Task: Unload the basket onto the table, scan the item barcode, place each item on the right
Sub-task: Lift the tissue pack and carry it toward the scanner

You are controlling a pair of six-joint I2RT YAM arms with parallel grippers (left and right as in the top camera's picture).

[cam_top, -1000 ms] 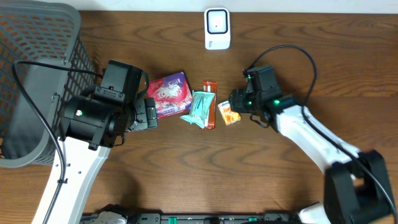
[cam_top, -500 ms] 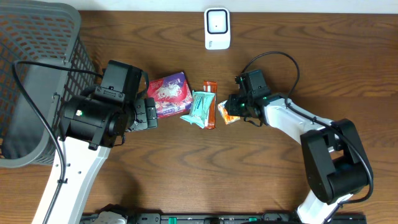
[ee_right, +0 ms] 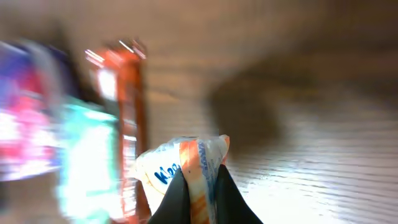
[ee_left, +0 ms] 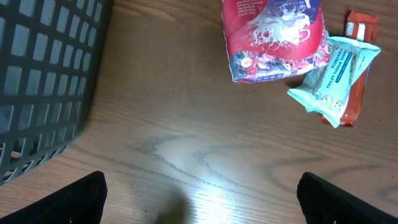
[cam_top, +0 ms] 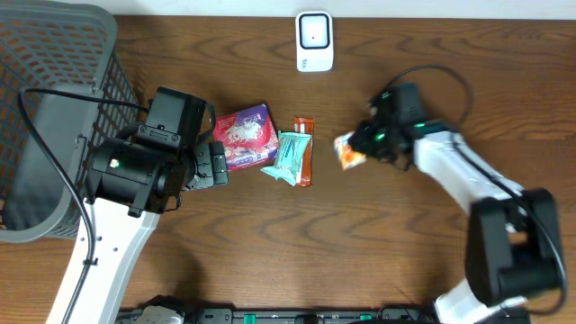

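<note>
Right gripper (cam_top: 364, 144) pinches the packet (cam_top: 348, 152) by one edge, clear of the table (cam_top: 270, 252) (shadow below), right of the bar (cam_top: 305, 153). Left gripper (cam_top: 216, 164) gapes, empty.

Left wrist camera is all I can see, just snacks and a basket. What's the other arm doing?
Observer: The right gripper is shut on a small orange-and-white packet, right of the snack pile.
Operator: Is there a scanner thingy?
Observer: A white scanner sits at the table's far edge, beyond the snacks.
Operator: Is the packet over it?
Observer: No, the packet is well short of it, nearer the table's middle.
</note>
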